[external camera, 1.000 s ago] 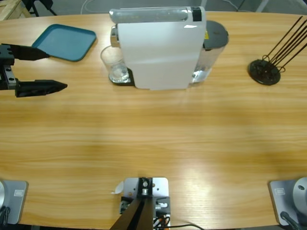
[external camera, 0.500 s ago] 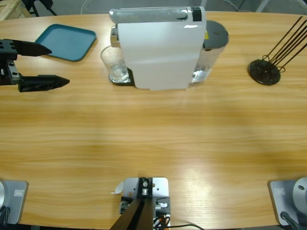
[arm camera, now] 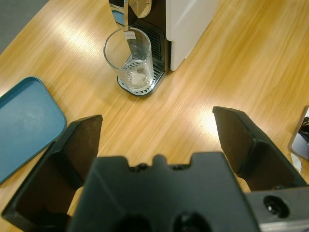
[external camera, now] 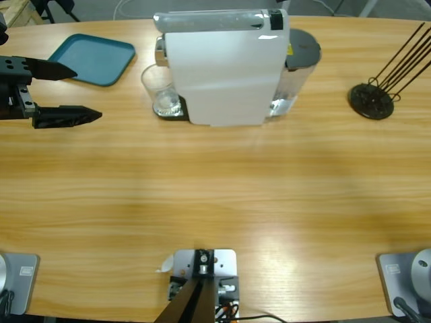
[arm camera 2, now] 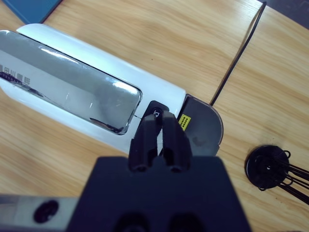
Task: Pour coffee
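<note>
The left gripper [external camera: 84, 92] comes in from the table's nine o'clock edge with its two black jaws spread wide and nothing between them, pointing toward three o'clock at the glass [external camera: 159, 91]. In the left wrist view that clear glass [arm camera: 129, 59] stands upright on the drip grate at the front of the white coffee machine [external camera: 222, 67], directly under the spout. I cannot make out any coffee in the glass; only a pale glint shows at its bottom. A blue tray [external camera: 94, 58] lies flat at about ten o'clock from the glass, just beyond the left gripper's far jaw and apart from the machine. The right gripper [arm camera 2: 161, 125] looks down on the machine's top from above, its jaws pressed together with no gap, their tips over the small dark button beside the silver lid; I can't tell if they touch it. Its arm does not show in the high view. At the table's three o'clock end stands a black wire holder [external camera: 372, 99], well apart from the machine.
</note>
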You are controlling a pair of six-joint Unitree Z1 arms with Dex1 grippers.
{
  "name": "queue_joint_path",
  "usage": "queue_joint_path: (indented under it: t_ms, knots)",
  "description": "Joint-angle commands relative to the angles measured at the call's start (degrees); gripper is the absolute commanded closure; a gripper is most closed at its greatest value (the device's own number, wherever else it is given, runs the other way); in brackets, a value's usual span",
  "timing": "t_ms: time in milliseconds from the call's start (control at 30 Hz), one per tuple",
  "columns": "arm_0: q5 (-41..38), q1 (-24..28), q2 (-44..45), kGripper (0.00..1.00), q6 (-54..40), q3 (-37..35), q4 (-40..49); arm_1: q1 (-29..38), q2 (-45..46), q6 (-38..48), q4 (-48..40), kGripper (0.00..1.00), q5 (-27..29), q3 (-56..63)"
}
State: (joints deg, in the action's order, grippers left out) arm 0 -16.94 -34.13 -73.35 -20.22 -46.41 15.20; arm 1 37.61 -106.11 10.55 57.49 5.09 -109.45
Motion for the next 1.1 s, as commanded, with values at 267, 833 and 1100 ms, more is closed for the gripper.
queue_joint_path:
  t_ms: [267, 833, 1100]
  knots:
    - [0.76, -0.47, -2.42, 0.000, 0.53, 0.77, -0.70, 0.18, -3.42, 1.63, -0.28, 1.000, -1.52, 2.65]
    - [0.76, 0.03, -2.33, 0.000, 0.62, 0.92, -0.70, 0.18, -4.81, 1.95, 0.41, 1.000, -1.78, 3.54]
    - [0.76, 0.03, -2.42, 0.000, 0.71, 1.14, -0.70, 0.18, -6.25, 2.02, 1.23, 1.000, -1.93, 3.54]
